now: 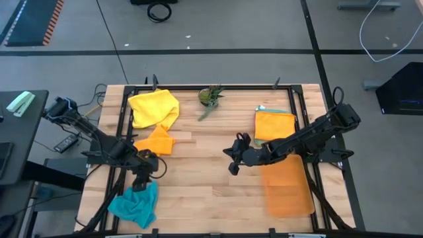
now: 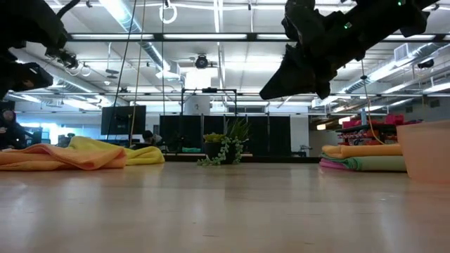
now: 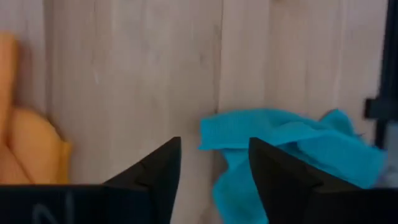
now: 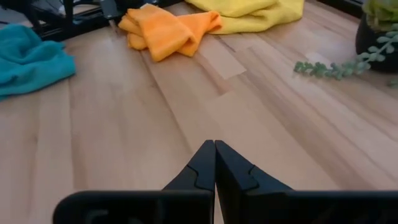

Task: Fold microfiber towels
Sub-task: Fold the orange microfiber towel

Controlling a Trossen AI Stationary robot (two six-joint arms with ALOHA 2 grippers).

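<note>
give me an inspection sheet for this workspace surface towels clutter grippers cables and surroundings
Surface: wooden table, slatted, dark frame round it.
Job's things: teal towel crumpled at the near left corner; orange towel and yellow towel bunched at far left; folded stack at far right, orange on top.
Clutter: small plant at the far edge; translucent orange bin at right.
Grippers: left gripper open above the teal towel, holding nothing; right gripper shut, empty, over mid-table.
Cables: black cable across the floor; a coil beyond.
Surroundings: grey floor, a side desk at left.
</note>
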